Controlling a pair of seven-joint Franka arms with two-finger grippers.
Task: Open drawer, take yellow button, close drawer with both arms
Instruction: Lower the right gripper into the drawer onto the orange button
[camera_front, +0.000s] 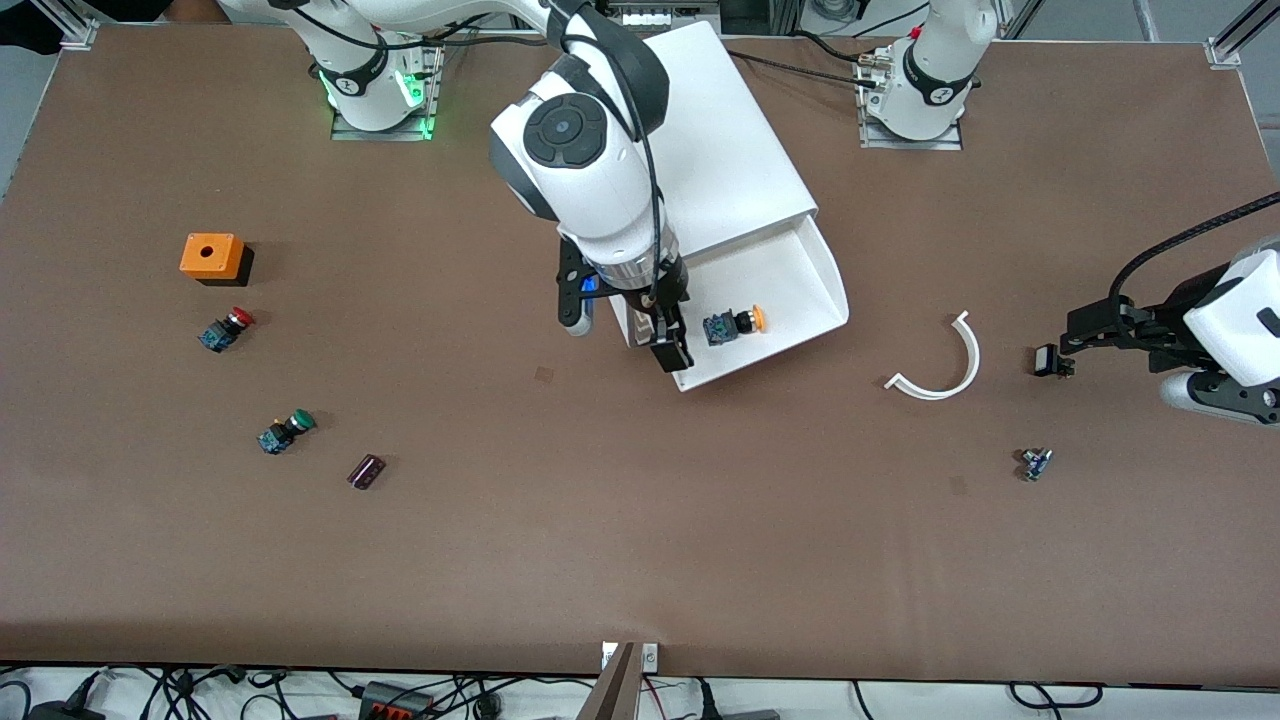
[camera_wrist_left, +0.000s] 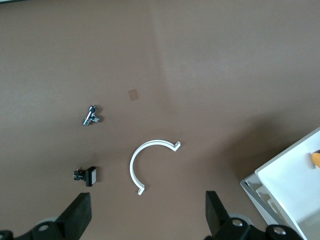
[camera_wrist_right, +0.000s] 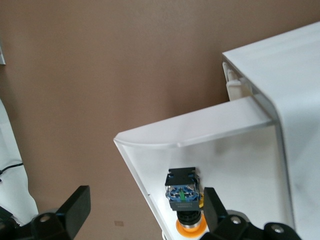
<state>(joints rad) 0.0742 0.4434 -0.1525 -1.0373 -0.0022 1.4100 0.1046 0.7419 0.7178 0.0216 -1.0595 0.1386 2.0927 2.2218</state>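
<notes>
- The right gripper (camera_front: 668, 335) hangs near the centre of the front view, over the corner of the drawer (camera_front: 800, 262); its fingers stand wide apart and hold nothing.
- Just beside it, in the pulled-out drawer, lies the button (camera_front: 733, 325) on its side, the orange cap pointing toward the left arm's end of the table.
- In the right wrist view, the button (camera_wrist_right: 183, 196) shows low in the frame, between the two black fingers (camera_wrist_right: 75, 205).
- The drawer comes out of the white cabinet (camera_front: 725, 150) at the upper middle.
- The left gripper (camera_front: 1050, 360) waits at the right edge of the front view, also fully open and empty, over the bare table (camera_front: 640, 540).
- Near it lies a white curved clip (camera_front: 945, 362).
</notes>
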